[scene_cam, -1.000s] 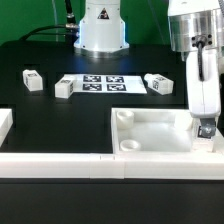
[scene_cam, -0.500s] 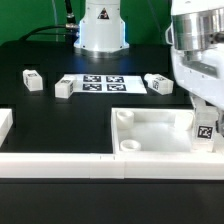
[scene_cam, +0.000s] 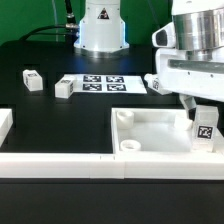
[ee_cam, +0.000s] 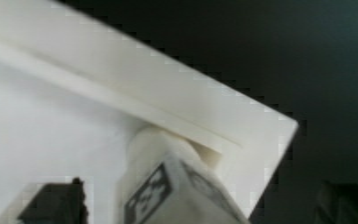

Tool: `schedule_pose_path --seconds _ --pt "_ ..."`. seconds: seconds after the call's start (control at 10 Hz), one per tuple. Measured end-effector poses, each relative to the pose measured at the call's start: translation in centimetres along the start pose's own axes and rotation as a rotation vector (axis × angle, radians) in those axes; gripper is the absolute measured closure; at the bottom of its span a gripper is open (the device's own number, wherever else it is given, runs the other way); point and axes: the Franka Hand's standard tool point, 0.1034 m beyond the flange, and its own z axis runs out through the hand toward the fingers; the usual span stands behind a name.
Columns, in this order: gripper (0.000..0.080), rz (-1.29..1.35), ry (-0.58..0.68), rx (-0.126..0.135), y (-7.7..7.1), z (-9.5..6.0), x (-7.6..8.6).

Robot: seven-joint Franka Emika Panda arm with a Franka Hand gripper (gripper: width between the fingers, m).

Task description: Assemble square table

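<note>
The square table's white tabletop [scene_cam: 150, 135] lies upside down at the exterior view's lower right, rim up, with round corner sockets. One tagged white leg [scene_cam: 205, 130] stands upright in its near right corner. My gripper [scene_cam: 204, 106] hangs just above that leg, open and holding nothing. In the wrist view the leg [ee_cam: 158, 185] rises between my two dark fingertips [ee_cam: 51, 205], apart from both, against the tabletop's corner [ee_cam: 105, 100]. Two loose legs [scene_cam: 32, 80] [scene_cam: 66, 88] lie on the black table at the left. A third [scene_cam: 150, 81] shows partly behind my hand.
The marker board [scene_cam: 103, 84] lies flat at the back centre, in front of the robot base [scene_cam: 100, 25]. A long white border bar [scene_cam: 60, 160] runs along the front, and another piece [scene_cam: 5, 125] sits at the left edge.
My gripper has opened a little wider. The leg stays standing in the tabletop's corner.
</note>
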Motion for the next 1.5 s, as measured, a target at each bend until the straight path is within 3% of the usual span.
schedule_pose_path --seconds 0.1,0.4,0.5,0.6,0.9,1.4,1.5 --pt "0.015 -0.126 0.017 0.006 -0.6 -0.3 0.6" --pt "0.0162 -0.082 0.016 0.001 -0.2 0.0 0.6" --pt "0.0331 -0.033 0.018 -0.001 0.0 0.0 0.8" --pt "0.0448 0.007 0.024 -0.007 0.3 0.0 1.1" --pt "0.0448 0.172 0.036 -0.017 1.0 0.0 1.7" --pt "0.0448 0.155 0.036 -0.019 1.1 -0.1 1.7" --pt "0.0448 0.143 0.038 -0.012 0.9 -0.8 1.6"
